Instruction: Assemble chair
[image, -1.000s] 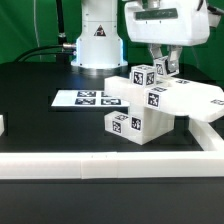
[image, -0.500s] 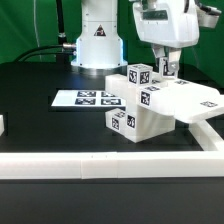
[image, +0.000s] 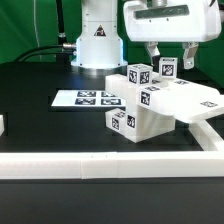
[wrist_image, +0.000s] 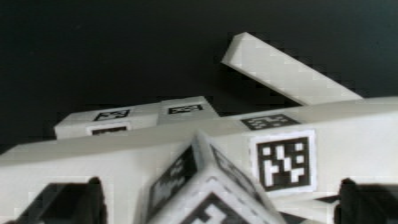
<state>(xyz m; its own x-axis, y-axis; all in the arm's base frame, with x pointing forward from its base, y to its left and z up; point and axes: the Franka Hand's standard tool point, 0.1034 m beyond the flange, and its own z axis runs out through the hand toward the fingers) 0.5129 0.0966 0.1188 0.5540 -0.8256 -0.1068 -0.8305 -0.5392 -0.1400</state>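
We see the gripper (image: 167, 53) hanging just above the chair (image: 160, 105) — fingers (image: 188, 55) spread wide, holding nothing. The chair, partly put together, sits on the black table (image: 40, 125) toward the exterior view's right, between the marker board (image: 85, 98) and the corner of the border rail (image: 110, 166). Its tagged post (image: 165, 68) stands upright with its top already between the fingers — we judge a straight drop would straddle it.
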